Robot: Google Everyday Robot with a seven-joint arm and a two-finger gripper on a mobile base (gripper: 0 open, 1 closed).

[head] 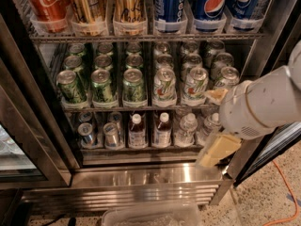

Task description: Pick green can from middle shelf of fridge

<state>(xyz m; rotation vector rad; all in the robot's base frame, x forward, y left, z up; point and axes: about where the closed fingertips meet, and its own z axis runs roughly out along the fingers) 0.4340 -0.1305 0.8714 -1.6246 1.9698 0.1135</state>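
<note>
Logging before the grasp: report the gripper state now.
Gripper: open; it is at the right side of the fridge, low by the right end of the middle shelf.

the hand (215, 142) sits at the lower right of the fridge (141, 182), its upper part lost behind the white arm (263, 105). the arm covers the right end of the middle shelf (141, 108) and part of the last white can (225, 79) there. lettering on the front-left green can (70, 86) is too blurred to read. the red can (47, 6) above is cut by the top edge.
</note>
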